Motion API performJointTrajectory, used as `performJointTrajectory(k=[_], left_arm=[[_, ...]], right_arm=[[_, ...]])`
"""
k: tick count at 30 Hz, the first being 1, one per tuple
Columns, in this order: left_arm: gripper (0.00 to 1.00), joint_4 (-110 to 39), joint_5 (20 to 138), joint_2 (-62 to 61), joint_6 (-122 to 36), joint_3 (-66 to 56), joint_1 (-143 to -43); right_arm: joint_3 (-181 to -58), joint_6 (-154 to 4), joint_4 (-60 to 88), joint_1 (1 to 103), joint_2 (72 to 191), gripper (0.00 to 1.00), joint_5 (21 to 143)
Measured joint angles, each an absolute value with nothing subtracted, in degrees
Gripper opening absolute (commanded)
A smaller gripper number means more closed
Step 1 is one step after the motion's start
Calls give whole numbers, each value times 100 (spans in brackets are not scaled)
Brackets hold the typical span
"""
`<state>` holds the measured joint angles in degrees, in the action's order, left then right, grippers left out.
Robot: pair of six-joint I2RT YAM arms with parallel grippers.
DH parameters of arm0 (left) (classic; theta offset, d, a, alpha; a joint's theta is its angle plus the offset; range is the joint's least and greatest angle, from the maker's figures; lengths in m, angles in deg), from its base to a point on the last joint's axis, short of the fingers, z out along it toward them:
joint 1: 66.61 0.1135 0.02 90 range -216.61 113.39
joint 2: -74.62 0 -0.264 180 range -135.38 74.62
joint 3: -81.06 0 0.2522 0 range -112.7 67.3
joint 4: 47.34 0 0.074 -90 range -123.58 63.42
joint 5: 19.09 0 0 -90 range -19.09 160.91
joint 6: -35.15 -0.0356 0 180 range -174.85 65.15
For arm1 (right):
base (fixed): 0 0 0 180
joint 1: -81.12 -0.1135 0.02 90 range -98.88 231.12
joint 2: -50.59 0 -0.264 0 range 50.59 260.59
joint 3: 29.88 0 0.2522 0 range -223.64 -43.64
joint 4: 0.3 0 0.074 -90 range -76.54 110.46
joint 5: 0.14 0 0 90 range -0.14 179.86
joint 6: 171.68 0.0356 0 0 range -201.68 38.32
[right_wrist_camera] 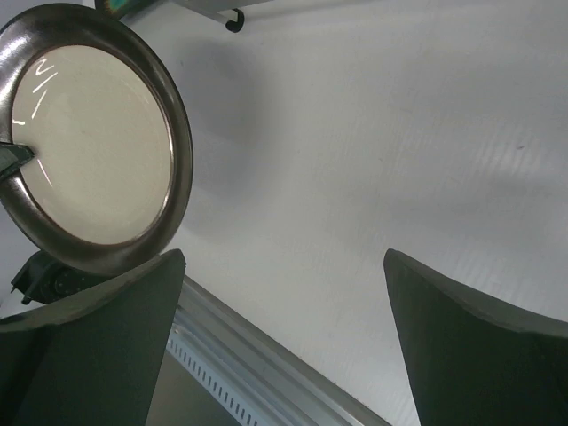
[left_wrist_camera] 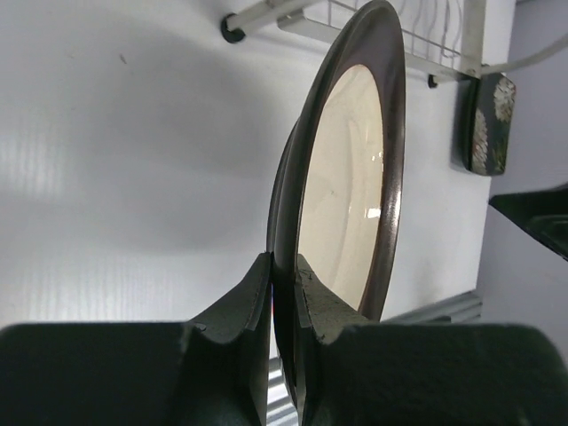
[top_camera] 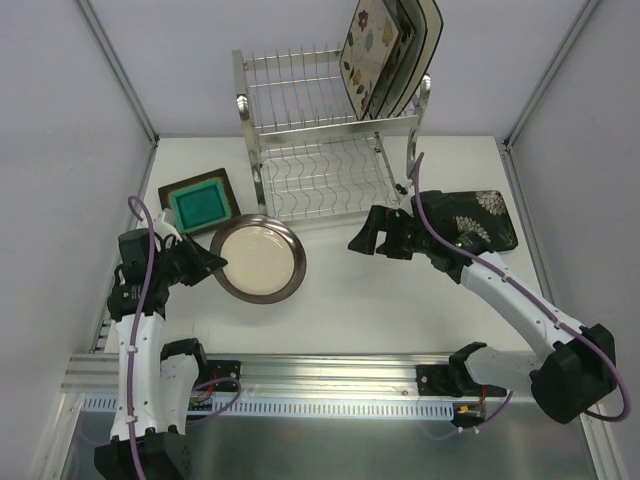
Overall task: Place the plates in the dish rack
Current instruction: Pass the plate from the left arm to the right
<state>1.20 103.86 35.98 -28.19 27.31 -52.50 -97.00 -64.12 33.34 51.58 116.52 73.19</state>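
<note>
While the left gripper (top_camera: 208, 262) is pinched almost closed on the dark rim of the round plate (top_camera: 258, 260), gripping its 9 o'clock edge, the right gripper (top_camera: 363, 232) gapes fully wide with nothing between its fingers, above the bare white table (top_camera: 380, 300). The plate sits face up, left of centre. The rack (top_camera: 320, 180) stands at 12 o'clock, with several square plates (top_camera: 385, 50) upright at the right end of its top tier. A teal plate (top_camera: 200, 203) lies flat at 10 o'clock and a dark flowered plate (top_camera: 480, 215) at 2 o'clock. Pale grey walls (top_camera: 180, 60) enclose the table.
</note>
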Motion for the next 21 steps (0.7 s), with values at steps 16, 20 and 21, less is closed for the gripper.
performJointTrajectory(k=[16,20,21], left_arm=[[0,-990,11619,3699,-1801,3188,-5574],[0,-1178,11730,3699,-1685,3188,-5583],[0,-1202,11739,3699,-1656,3188,-5594]], right_arm=[[-9055,-5022,514,4216,12714,96,6613],[-9055,-4862,103,4109,12885,90,6456],[-9055,-4825,22,4089,12926,86,6416]])
